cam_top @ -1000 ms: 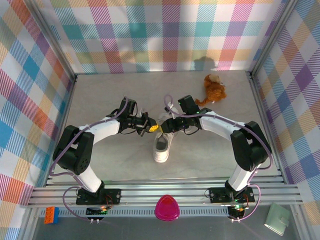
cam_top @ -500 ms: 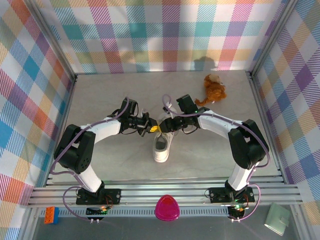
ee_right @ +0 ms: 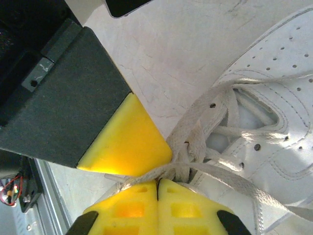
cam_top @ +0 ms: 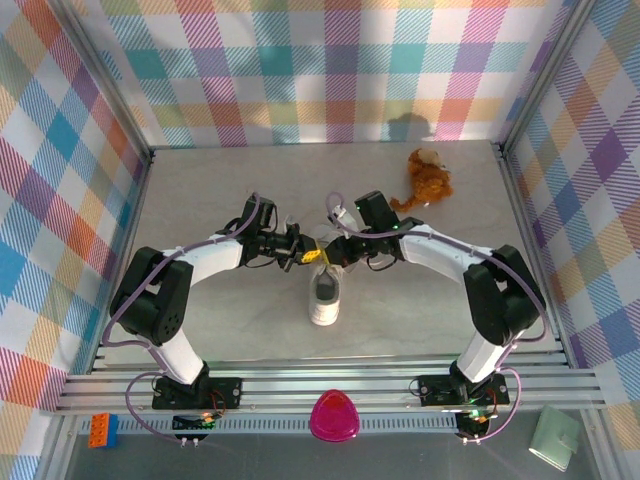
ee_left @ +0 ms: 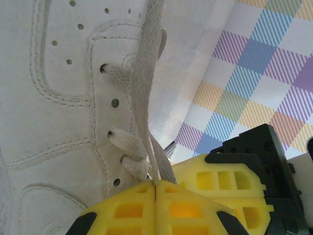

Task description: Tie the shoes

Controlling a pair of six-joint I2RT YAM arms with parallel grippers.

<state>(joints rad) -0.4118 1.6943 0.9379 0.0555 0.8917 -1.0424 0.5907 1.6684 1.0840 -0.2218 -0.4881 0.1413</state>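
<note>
shoe point(cam_top: 322, 292) sits mid-frame on the worktop point(cam_top: 200, 200). my left gripper point(ee_left: 155, 188) and right gripper point(ee_right: 157, 183) are both clamped on laces point(ee_left: 146, 73): thin, limp, slippery, so i'd pinch near the eyelets point(ee_left: 103, 68).

Shining bright and even from overhead, throwing soft shadows on the surface point(cam_top: 200, 210); glaring on the sneaker point(ee_right: 274, 112), blurring slightly close to the wrist cameras.

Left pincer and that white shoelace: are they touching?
Touching. The left wrist view shows the lace running straight into the seam of the shut left pincer.
</note>
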